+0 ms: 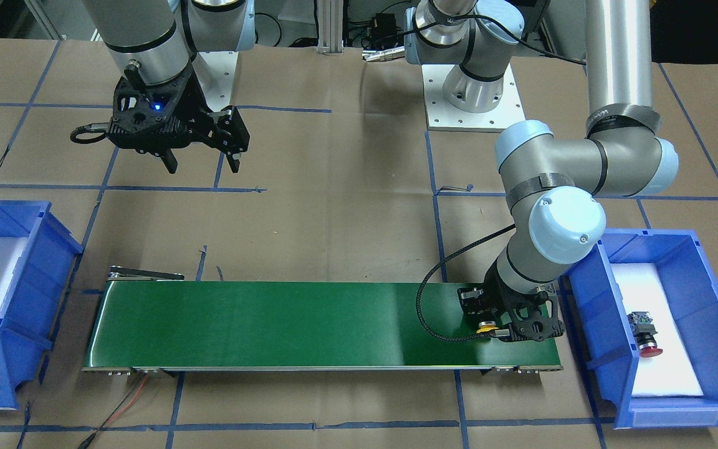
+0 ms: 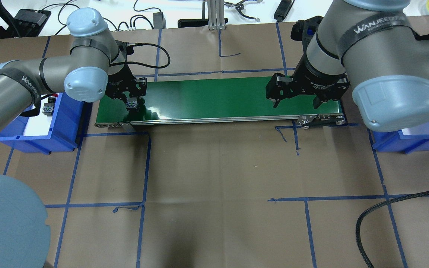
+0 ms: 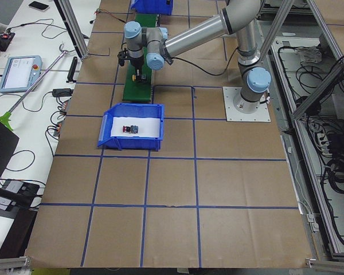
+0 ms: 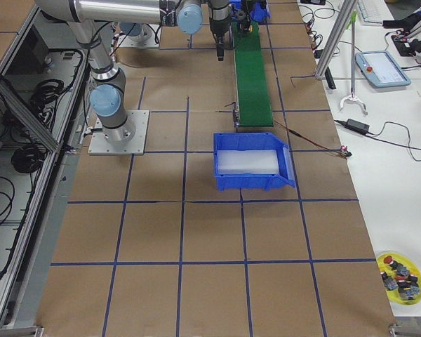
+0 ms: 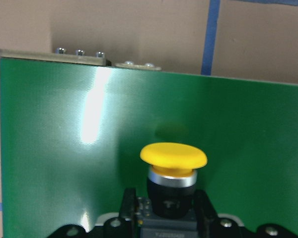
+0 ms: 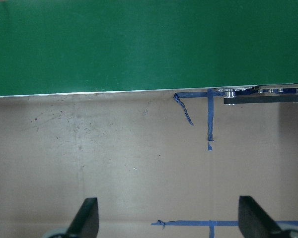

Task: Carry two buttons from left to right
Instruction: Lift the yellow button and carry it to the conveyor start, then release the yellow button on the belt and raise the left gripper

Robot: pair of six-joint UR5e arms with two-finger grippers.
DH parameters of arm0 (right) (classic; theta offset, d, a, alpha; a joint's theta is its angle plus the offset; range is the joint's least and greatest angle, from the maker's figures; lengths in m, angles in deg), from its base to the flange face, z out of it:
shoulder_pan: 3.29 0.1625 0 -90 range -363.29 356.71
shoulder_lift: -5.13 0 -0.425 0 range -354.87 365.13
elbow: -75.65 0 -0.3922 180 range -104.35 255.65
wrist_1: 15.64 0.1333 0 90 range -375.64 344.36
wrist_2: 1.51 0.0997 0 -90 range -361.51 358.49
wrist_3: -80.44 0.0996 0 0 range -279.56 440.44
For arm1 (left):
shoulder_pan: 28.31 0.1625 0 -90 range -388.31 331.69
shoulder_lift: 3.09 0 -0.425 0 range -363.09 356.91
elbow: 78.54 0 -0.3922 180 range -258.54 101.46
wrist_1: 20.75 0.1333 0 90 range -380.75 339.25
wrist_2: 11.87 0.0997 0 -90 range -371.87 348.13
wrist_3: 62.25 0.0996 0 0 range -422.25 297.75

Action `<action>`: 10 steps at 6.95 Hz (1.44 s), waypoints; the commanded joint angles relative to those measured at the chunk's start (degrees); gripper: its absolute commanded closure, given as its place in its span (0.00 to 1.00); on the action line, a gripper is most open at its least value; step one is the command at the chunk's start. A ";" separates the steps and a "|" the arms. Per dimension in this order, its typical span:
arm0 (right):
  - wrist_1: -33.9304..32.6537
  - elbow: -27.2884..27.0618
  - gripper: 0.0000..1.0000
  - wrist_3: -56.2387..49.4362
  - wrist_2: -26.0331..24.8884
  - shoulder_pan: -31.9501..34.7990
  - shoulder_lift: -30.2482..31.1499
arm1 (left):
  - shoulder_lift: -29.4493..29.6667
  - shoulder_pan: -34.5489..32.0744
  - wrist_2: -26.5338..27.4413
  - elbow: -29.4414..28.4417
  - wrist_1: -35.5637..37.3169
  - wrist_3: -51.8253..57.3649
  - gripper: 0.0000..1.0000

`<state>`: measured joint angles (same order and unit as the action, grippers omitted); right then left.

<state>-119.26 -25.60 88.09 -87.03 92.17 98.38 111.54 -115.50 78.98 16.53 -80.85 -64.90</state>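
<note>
Green conveyor belt (image 1: 284, 324) lies across the brown-papered tabletop (image 1: 346, 218); at its end beside the blue bin (image 1: 589, 293) the left arm bends at the elbow and drops its wrist steeply; the left tool (image 1: 493, 329) points down, opening around the black body of the yellow button (image 5: 173, 156), cap toward the belt's far edge; whether the button touches the belt I cannot tell; the red button (image 1: 646, 337) lies on white padding inside that bin; the right arm hangs over bare tabletop on the robot's side of the belt's other end; the right tool (image 1: 203, 167) points down, fingers (image 6: 87, 218) spread wide, holding nothing.
</note>
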 commanded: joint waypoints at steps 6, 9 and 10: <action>0.00 0.09 0.00 0.09 0.00 0.08 0.00 | -7.57 1.58 -0.15 -9.77 -15.16 0.27 0.00; -0.09 0.09 0.00 0.09 0.00 0.07 0.00 | -5.74 6.12 -0.33 -16.22 -20.14 6.57 0.00; 0.00 0.17 0.00 0.09 0.00 0.08 0.00 | -5.65 9.29 -0.42 -15.96 -20.14 11.57 0.00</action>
<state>-119.30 -25.49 88.16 -87.05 92.21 98.38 105.61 -109.60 78.68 0.85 -100.67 -58.13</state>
